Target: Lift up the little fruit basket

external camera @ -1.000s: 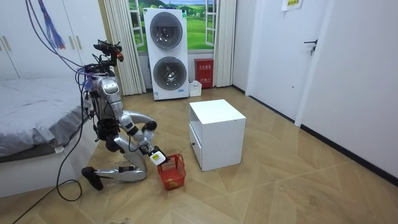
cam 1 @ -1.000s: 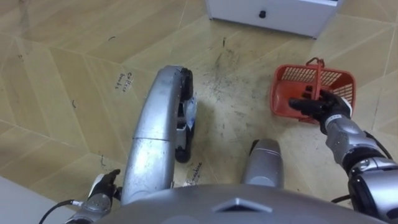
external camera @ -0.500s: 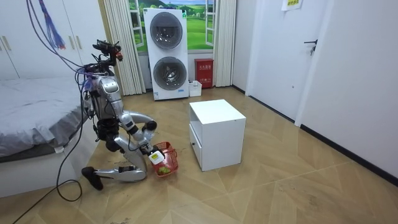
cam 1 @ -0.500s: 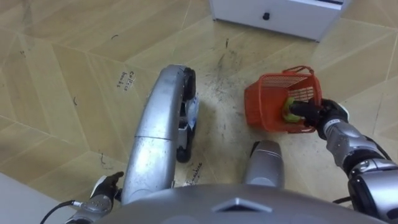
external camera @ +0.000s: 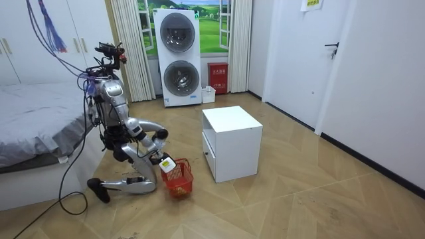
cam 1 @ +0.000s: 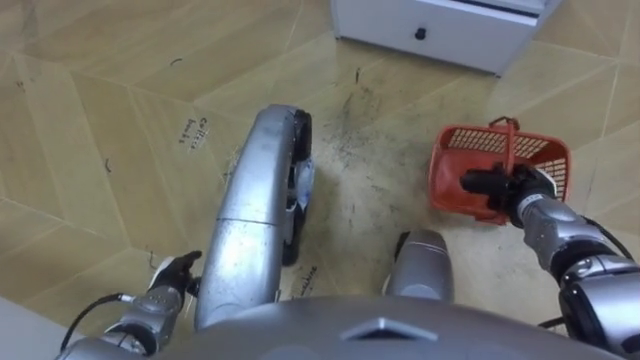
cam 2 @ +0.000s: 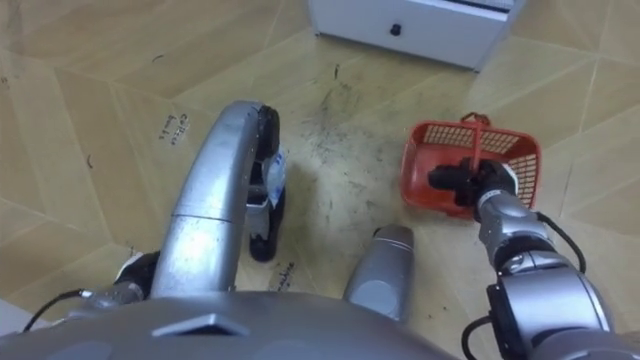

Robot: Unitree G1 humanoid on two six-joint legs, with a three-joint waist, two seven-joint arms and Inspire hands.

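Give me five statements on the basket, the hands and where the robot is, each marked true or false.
1. The right hand is at the basket, fingers curled on its near side. True.
2. The basket is blue. False: it is red.
3. The basket sits on top of the cabinet. False: it is down by the floor, in front of the cabinet.
4. The robot kneels on the floor beside the bed. True.
5. The left hand holds the basket's handle. False: it is low at the robot's left side, well away from the basket.
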